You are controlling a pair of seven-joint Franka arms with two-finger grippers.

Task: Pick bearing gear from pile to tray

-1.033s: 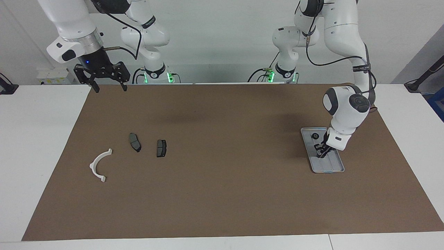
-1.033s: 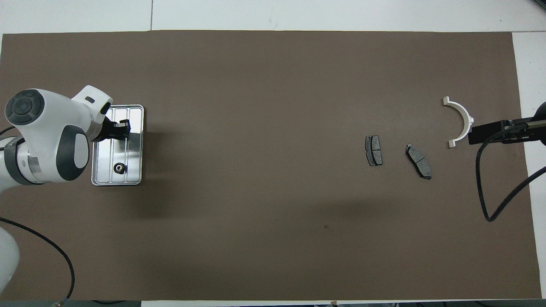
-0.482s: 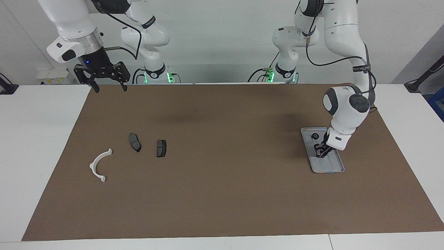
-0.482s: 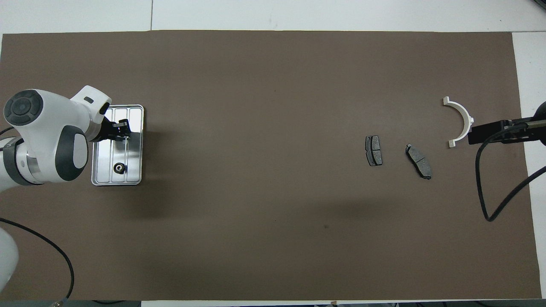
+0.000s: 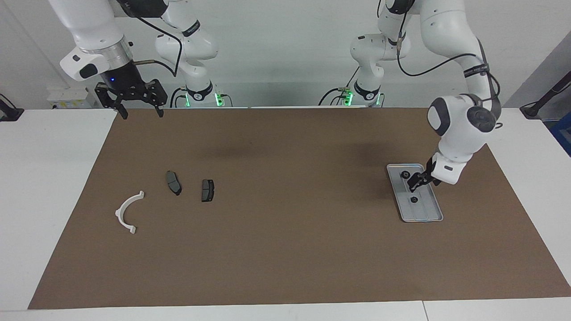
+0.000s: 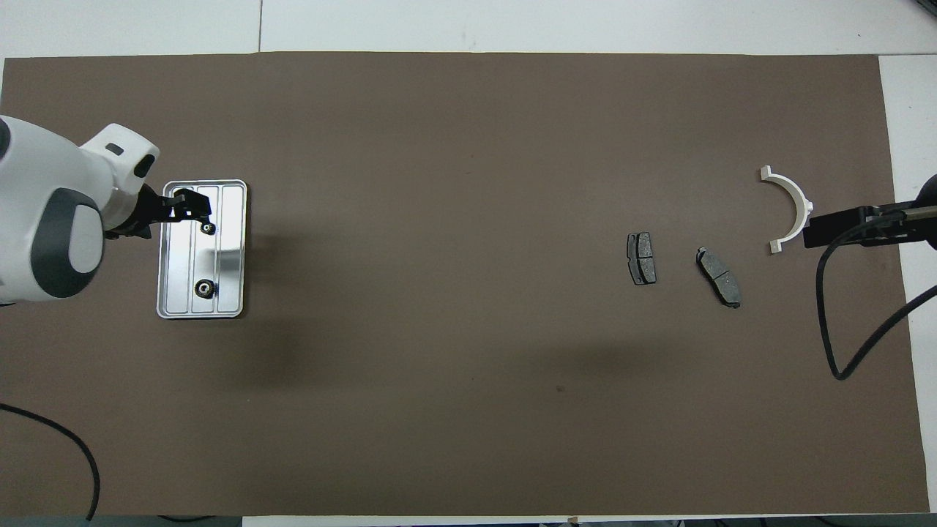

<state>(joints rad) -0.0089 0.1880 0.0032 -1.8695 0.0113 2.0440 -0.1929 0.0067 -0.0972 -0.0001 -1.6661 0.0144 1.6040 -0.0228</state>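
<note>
Two small black bearing gears (image 5: 414, 199) (image 6: 208, 229) lie in the silver tray (image 5: 435, 216) (image 6: 233, 252).
The left gripper (image 5: 415, 179) (image 6: 187, 202) hangs empty above them, fingers parted; the right gripper (image 5: 139, 108) waits, fingers spread.

- The bench (image 5: 276, 249) is white, covered by a plain brown mat (image 6: 468, 410).
- The tray (image 5: 428, 213) is silver-grey with a shiny ribbed floor.
- 2 bearing gears (image 5: 413, 199) in the tray are black.
- 2 brake pads (image 5: 207, 190) are dark grey.
- The half-ring (image 5: 127, 213) is white.
- The left tool (image 5: 415, 179) is black on a white and grey arm.
- The right tool (image 5: 139, 111) is black under a silver collar.
</note>
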